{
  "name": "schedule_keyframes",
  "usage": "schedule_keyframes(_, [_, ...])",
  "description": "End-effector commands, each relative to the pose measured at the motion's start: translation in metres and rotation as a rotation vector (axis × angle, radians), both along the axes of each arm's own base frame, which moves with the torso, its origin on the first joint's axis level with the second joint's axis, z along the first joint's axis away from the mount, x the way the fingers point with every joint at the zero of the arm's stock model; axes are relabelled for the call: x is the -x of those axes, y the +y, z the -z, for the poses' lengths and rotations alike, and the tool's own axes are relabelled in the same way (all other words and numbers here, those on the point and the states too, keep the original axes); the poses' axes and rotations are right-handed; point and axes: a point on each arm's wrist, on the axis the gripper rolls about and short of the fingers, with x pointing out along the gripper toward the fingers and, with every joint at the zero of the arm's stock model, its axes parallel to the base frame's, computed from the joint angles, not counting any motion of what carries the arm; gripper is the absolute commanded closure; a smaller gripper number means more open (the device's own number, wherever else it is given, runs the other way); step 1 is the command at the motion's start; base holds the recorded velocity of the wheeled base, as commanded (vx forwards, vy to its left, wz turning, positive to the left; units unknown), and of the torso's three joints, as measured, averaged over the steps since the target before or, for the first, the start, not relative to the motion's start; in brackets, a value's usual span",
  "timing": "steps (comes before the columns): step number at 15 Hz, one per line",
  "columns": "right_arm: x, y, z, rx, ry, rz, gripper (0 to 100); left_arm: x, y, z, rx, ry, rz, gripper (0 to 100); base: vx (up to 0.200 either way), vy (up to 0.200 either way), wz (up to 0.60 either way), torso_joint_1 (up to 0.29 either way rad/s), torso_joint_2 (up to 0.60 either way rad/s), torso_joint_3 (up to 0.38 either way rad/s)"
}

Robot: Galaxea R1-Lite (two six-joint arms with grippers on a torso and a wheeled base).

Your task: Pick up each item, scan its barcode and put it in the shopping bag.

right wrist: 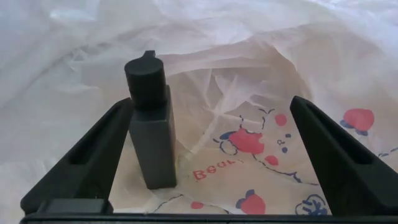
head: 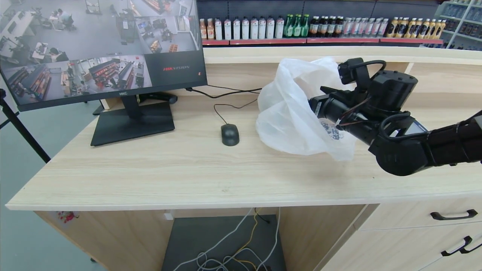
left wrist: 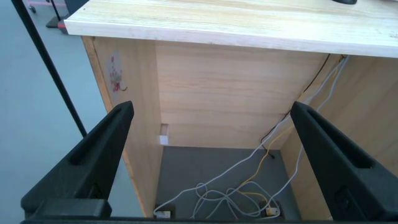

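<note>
White plastic shopping bag (head: 290, 113) lies on the desk (head: 169, 173). The right claw (right wrist: 211, 109), inside the bag, is spread wide, gripping nothing and flanking the upright dark bottle (right wrist: 152, 137). Withdraw straight back, clear of bottle and film. The left claw (left wrist: 211, 112), well away from the bag, gapes empty.

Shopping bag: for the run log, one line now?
right hand: open, inside shopping bag | dark bottle: in bag, between its fingers | left hand: open, below counter

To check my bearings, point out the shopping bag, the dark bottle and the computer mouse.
shopping bag (head: 290, 113), head view, its white side.
dark bottle (right wrist: 152, 149), right wrist view, its body.
computer mouse (head: 230, 134), head view, its top.
</note>
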Motion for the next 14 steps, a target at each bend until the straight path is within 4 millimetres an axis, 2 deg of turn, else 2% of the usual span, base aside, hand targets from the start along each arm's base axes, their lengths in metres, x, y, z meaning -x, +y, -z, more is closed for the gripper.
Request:
schedule_keyframes(1, [-0.005, 0.001, 0.008, 0.009, 0.017, 0.003, 0, 0.0, 0.0, 0.0, 0.0, 0.0, 0.001, 0, 0.0, 0.0, 0.0, 0.0, 0.0, 0.0])
schedule_keyframes(3, [0.009, -0.004, -0.011, -0.003, -0.024, -0.002, 0, 0.0, 0.0, 0.0, 0.0, 0.0, -0.001, 0, 0.0, 0.0, 0.0, 0.0, 0.0, 0.0])
schedule_keyframes(5, [0.04, -0.014, -0.026, -0.008, -0.037, -0.009, 0, 0.0, 0.0, 0.0, 0.0, 0.0, -0.001, 0, 0.0, 0.0, 0.0, 0.0, 0.0, 0.0])
schedule_keyframes(6, [0.058, -0.018, -0.027, -0.002, -0.026, -0.01, 0, 0.0, 0.0, 0.0, 0.0, 0.0, -0.001, 0, 0.0, 0.0, 0.0, 0.0, 0.0, 0.0])
schedule_keyframes(7, [0.079, -0.024, -0.024, 0.016, -0.009, -0.005, 0, 0.0, 0.0, 0.0, 0.0, 0.0, 0.001, 0, 0.0, 0.0, 0.0, 0.0, 0.0, 0.0])
schedule_keyframes(9, [0.108, -0.034, -0.011, 0.031, 0.011, 0.021, 0, 0.0, 0.0, 0.0, 0.0, 0.0, -0.001, 0, 0.0, 0.0, 0.0, 0.0, 0.0, 0.0])
schedule_keyframes(10, [0.115, -0.035, -0.008, 0.026, 0.008, 0.033, 0, 0.0, 0.0, 0.0, 0.0, 0.0, -0.001, 0, 0.0, 0.0, 0.0, 0.0, 0.0, 0.0])
schedule_keyframes(11, [0.138, -0.03, -0.001, 0.005, -0.011, 0.045, 0, 0.0, 0.0, 0.0, 0.0, 0.0, -0.001, 0, 0.0, 0.0, 0.0, 0.0, 0.0, 0.0])
schedule_keyframes(12, [0.151, -0.025, 0.004, -0.014, -0.021, 0.072, 0, 0.0, 0.0, 0.0, 0.0, 0.0, -0.001, 0, 0.0, 0.0, 0.0, 0.0, 0.0, 0.0])
schedule_keyframes(14, [0.169, -0.022, 0.014, -0.039, -0.029, 0.104, 0, 0.0, 0.0, 0.0, 0.0, 0.0, -0.001, 0, 0.0, 0.0, 0.0, 0.0, 0.0, 0.0])
